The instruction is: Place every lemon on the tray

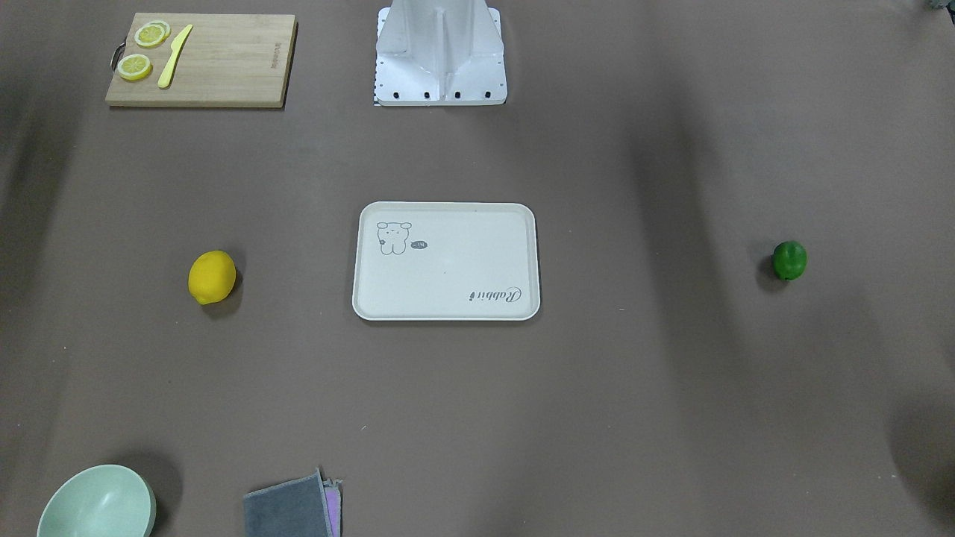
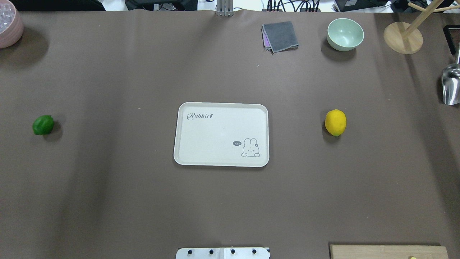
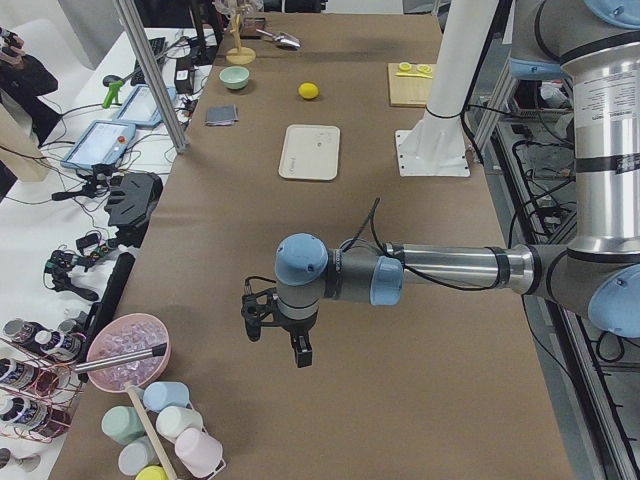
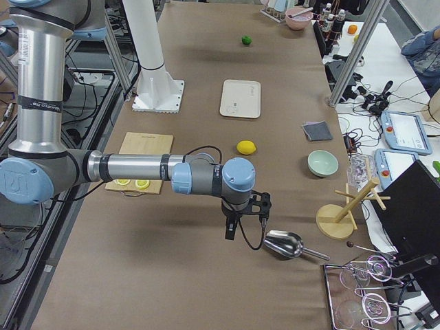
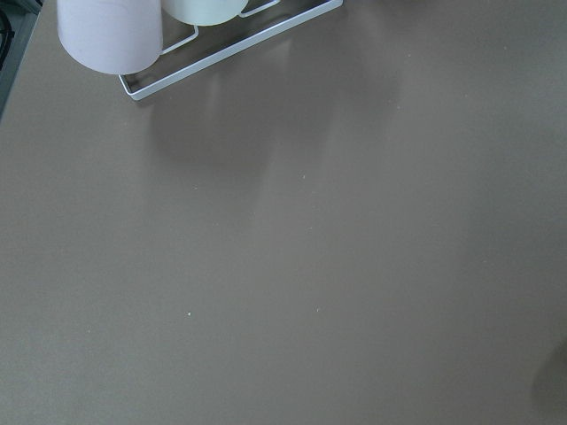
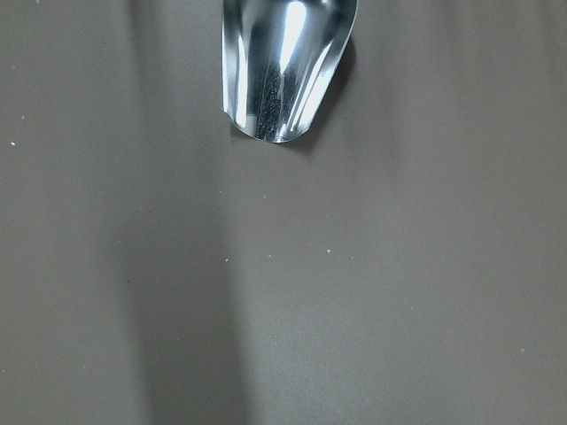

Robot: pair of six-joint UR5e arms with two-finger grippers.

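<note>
The cream-white tray [image 2: 221, 135] lies at the table's middle with nothing on it; it also shows in the front view [image 1: 448, 268]. The yellow lemon [image 2: 335, 122] lies on the table to the tray's right, also in the front view [image 1: 212, 277]. The green lemon [image 2: 43, 125] lies far to the tray's left, also in the front view [image 1: 788, 260]. My left gripper [image 3: 276, 340] hangs over the table's left end, far from the green lemon. My right gripper [image 4: 246, 223] hangs over the right end, near a metal scoop. Both show only in side views, and they are open.
A bamboo cutting board [image 1: 201, 60] with lemon slices and a yellow knife lies near my base on my right. A mint bowl [image 2: 345, 34], a grey cloth [image 2: 280, 36], a wooden stand [image 2: 402, 37] and the scoop [image 2: 451, 84] are at the far right. A pink bowl [image 2: 9, 23] is far left.
</note>
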